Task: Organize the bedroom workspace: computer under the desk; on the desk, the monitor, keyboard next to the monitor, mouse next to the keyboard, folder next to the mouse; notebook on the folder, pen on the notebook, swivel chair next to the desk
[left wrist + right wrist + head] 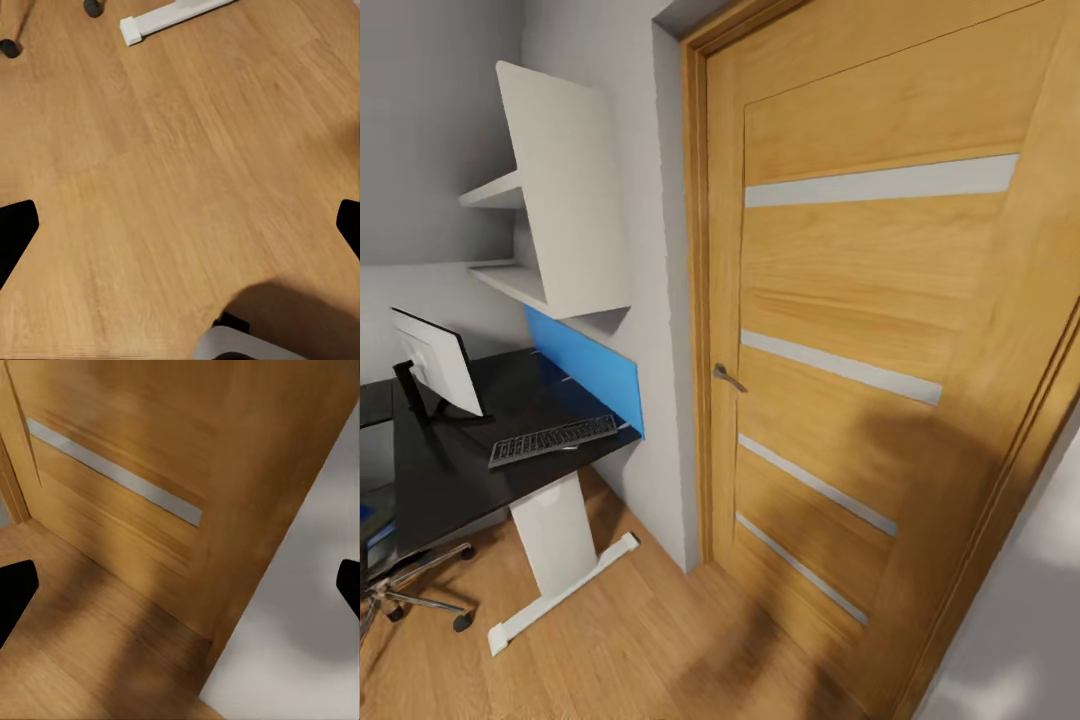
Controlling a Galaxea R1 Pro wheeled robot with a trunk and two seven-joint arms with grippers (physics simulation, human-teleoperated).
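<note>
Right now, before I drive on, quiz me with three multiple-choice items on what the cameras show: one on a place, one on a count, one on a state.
1. Where is the keyboard?
A. On the floor by the door
B. On the desk, in front of the monitor
C. On a wall shelf

2. How many pale horizontal strips cross the door in the head view?
A. Two
B. Six
C. Four

3. How do the left gripper's fingers stand?
A. Spread wide apart with nothing between them
B. Closed on a pen
C. Closed on a folder

Answers:
1. B: the keyboard lies flat on the black desk top, near its front edge.
2. C: four strips are stacked down the door's panel.
3. A: the left wrist view shows the dark fingertips at opposite edges, with bare wood floor between.
</note>
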